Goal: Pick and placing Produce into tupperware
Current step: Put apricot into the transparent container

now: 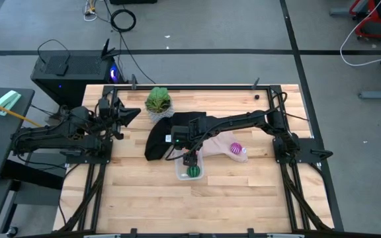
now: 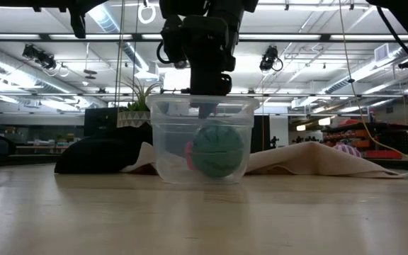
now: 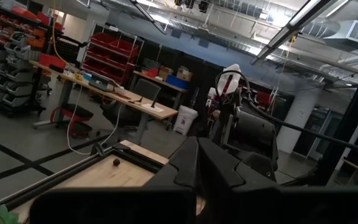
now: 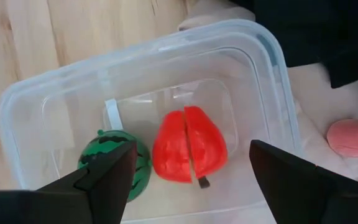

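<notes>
Produce is partly sitting in the tupperware already: red fruit with melon at its nine o'clock. Right gripper is hovering above, jaws apart and empty. Pinkish fruit is lying outside at three o'clock on beige cloth; probably light, rigid, slippery, so pinching across its middle looks best. Left gripper is waiting, jaws together.
</notes>
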Available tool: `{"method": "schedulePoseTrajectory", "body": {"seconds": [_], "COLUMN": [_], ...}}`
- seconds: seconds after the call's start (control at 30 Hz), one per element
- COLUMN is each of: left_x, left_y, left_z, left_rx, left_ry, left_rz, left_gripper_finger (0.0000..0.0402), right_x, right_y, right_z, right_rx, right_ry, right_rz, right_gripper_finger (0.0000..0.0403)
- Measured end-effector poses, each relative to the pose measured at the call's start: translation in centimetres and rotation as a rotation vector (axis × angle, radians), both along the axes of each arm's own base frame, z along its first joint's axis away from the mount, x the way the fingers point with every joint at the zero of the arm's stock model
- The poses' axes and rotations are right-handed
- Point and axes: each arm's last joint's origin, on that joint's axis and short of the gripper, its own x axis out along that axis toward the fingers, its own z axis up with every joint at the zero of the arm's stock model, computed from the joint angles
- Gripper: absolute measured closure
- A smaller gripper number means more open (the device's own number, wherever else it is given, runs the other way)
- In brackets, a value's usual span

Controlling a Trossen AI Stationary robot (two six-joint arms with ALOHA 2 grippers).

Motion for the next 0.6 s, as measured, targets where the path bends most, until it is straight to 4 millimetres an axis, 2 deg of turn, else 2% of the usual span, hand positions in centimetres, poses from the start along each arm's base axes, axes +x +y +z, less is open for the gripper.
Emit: {"method": "schedulePoseTrajectory", "body": {"seconds": [0.17,0.3,0.47,0.6], "left_x": [0.0,0.0,0.0,0.0], "left_y": [0.0,0.0,0.0,0.0], "left_z": [0.0,0.0,0.0,0.0], "left_rx": [0.000,0.001,0.001,0.001], "left_ry": [0.000,0.000,0.000,0.000], "left_rz": [-0.001,0.000,0.000,0.000], "left_gripper_finger": [0.0375,0.0380,0.0390,0.0392], "right_x": [0.2,0.3,-0.1,-0.5], "right_y": [-0.5,-2.0,-5.1,-8.3], "right_z": [1.2,2.8,4.7,4.5], "right_rx": [0.000,-0.029,-0.108,-0.144], "right_ry": [-0.020,-0.040,-0.043,-0.016], "right_rz": [-0.012,-0.067,-0.180,-0.353], "right_gripper_finger": [0.0084,0.0089,0.0090,0.0090]}}
